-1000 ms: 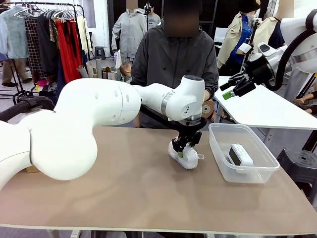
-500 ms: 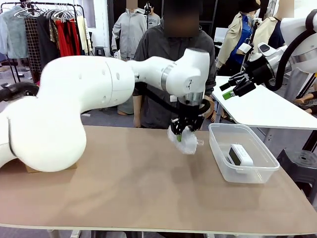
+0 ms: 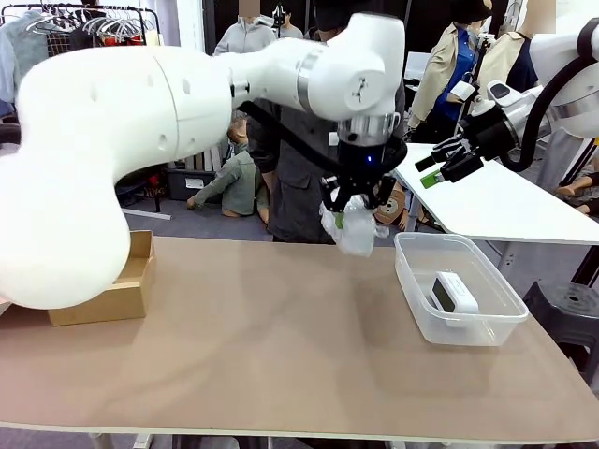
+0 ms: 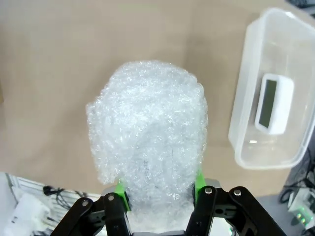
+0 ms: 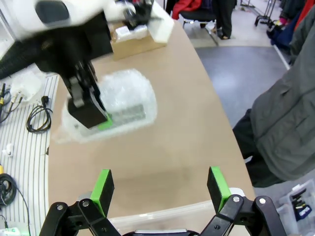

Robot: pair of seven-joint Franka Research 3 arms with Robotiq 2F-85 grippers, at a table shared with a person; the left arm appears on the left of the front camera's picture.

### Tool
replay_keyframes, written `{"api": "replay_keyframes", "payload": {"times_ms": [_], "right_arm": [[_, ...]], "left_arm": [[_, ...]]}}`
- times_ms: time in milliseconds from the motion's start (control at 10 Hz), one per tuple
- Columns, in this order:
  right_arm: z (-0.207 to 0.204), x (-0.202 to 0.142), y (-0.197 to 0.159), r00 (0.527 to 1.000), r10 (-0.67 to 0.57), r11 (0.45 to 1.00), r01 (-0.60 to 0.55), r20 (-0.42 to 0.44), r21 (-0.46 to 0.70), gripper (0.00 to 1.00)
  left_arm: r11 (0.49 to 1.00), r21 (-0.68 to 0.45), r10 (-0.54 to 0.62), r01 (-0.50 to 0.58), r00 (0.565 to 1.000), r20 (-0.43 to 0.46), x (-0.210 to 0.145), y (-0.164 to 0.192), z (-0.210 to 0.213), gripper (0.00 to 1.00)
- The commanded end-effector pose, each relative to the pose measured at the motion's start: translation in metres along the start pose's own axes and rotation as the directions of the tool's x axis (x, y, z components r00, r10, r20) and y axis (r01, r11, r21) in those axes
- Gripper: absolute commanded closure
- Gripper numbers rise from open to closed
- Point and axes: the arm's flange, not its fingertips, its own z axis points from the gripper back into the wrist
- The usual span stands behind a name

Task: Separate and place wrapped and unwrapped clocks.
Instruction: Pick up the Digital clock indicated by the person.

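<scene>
Bare clock in tub

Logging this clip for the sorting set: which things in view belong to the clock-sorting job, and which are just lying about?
Job:
- bubble-wrapped clock, held above the table in the left pincer
- bare white clock, lying in the clear tub
- cardboard box, probably the other bin

Lying about:
- clothes rack
- white side table

Front camera across table; wrist cameras downward
</scene>
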Motion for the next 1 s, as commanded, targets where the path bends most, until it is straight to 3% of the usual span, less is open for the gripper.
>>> {"api": "replay_keyframes", "payload": {"times_ms": [0, 300, 500, 900], "right_arm": [[0.001, 0.001, 0.000, 1.000, 0.006, 1.000, -0.006, 0.000, 0.001, 0.00], [0.001, 0.001, 0.000, 1.000, 0.006, 1.000, -0.006, 0.000, 0.001, 0.00], [0.001, 0.001, 0.000, 1.000, 0.006, 1.000, -0.006, 0.000, 0.001, 0.00], [0.001, 0.001, 0.000, 1.000, 0.006, 1.000, -0.006, 0.000, 0.001, 0.00]], "left_arm": [[0.998, -0.021, -0.066, 0.065, 0.996, -0.064, 0.025, 0.013, 0.036, 1.00], [0.989, -0.030, -0.146, 0.145, 0.989, -0.038, 0.041, 0.045, 0.094, 1.00], [0.994, -0.004, -0.110, 0.110, 0.994, 0.025, 0.041, 0.048, 0.121, 1.00], [0.985, 0.063, -0.162, 0.158, 0.984, 0.072, 0.044, 0.037, 0.155, 1.00]]}}
